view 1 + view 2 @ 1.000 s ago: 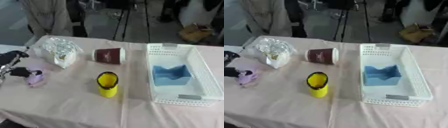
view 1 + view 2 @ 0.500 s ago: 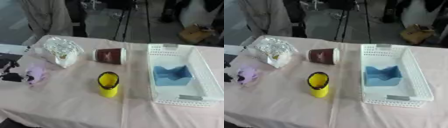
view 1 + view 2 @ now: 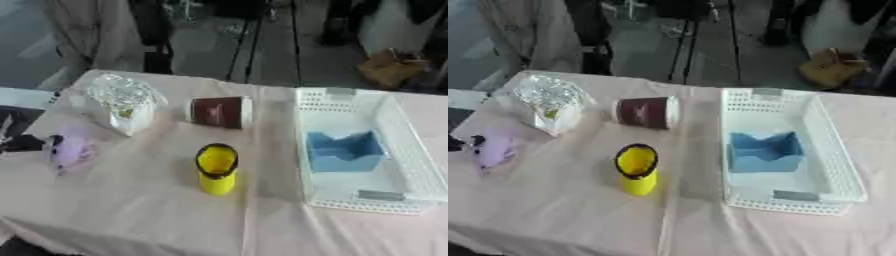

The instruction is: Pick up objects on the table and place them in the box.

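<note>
**Box at the right, four loose things to its left**

Box (image 3: 398, 131) of white lattice plastic lies on the right side of the cloth-covered table (image 3: 149, 215), its long side running away from the camera. A blue folded thing (image 3: 343, 151) sits inside it, around the middle of its floor (whether card or plastic cannot be told).

Left of the box, and apart from it, a yellow cup (image 3: 216, 167) with a dark rim stands upright, seen from above, so that its yellow inside shows. Behind it a dark red paper cup (image 3: 219, 111) lies on its side, its white rim toward the box. Farther left sits a crinkled clear bag (image 3: 122, 101), near the table's far left corner. In front of the bag, by the left edge, lies a small pale purple thing (image 3: 71, 150).

Only a black part of the left hand (image 3: 21, 144) shows at the left edge of the left eye view, just beside the purple thing; I cannot tell whether its fingers are spread or curled, nor whether they touch it. No right hand appears in either view.
</note>
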You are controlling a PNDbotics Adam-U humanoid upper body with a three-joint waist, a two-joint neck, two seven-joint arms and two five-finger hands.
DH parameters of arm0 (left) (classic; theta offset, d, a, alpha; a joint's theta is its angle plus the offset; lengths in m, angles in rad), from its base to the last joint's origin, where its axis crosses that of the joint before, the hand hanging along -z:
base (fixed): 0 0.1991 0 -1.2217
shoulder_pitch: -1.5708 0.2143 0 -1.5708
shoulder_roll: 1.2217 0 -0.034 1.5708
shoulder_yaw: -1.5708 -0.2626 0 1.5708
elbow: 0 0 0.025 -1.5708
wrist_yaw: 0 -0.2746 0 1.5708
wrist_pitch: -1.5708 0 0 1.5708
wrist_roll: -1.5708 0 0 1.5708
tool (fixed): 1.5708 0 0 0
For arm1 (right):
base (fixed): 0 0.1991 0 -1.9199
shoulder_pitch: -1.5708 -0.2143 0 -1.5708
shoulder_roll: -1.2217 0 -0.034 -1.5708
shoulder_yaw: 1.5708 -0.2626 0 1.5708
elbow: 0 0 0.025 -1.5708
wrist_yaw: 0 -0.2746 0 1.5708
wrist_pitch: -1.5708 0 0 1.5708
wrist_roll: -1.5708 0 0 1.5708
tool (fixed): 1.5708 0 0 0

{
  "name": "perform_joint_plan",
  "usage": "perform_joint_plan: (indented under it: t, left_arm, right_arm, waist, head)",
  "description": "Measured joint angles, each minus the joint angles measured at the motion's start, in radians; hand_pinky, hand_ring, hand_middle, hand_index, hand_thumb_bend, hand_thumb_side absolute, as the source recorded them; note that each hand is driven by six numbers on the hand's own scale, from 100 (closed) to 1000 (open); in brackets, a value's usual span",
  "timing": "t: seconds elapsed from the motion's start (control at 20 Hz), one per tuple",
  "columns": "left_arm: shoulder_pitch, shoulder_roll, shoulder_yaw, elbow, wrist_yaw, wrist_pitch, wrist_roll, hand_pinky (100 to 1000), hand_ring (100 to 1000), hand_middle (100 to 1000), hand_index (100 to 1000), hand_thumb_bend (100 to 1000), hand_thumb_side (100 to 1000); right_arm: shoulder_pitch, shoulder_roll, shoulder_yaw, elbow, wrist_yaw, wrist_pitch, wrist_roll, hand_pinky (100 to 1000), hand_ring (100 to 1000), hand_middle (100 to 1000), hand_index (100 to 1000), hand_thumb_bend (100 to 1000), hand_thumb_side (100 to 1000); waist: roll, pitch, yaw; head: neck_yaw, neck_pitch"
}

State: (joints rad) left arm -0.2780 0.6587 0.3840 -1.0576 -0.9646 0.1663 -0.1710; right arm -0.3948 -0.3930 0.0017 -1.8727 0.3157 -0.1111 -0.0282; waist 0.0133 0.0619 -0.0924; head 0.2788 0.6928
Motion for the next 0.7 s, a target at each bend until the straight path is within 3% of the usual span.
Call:
perform_joint_plan:
  t: [0.45,0.65,0.7]
  left_arm:
    - [-0.040,-0.003,-0.062,0.163,0.142,-0.070,0.144,551,689,754,839,794,584]
    - [-0.043,-0.003,-0.087,0.205,0.167,-0.090,0.163,554,687,754,849,814,541]
    - [-0.046,-0.003,-0.091,0.209,0.168,-0.093,0.162,525,666,738,848,800,464]
  right_arm:
    - [-0.001,0.000,0.004,0.000,-0.001,-0.002,0.003,588,646,798,884,100,467]
    - [-0.001,0.000,0.005,0.000,-0.002,-0.004,0.005,588,646,798,884,100,468]
    - [-0.001,0.000,0.005,0.000,-0.002,-0.004,0.005,588,646,798,884,100,469]
  waist:
    - [-0.003,0.004,-0.011]
    - [-0.003,0.004,-0.012]
    - [-0.003,0.004,-0.012]
  head:
    - [0.008,0.000]
    - [0.009,-0.001]
    - [0.009,-0.001]
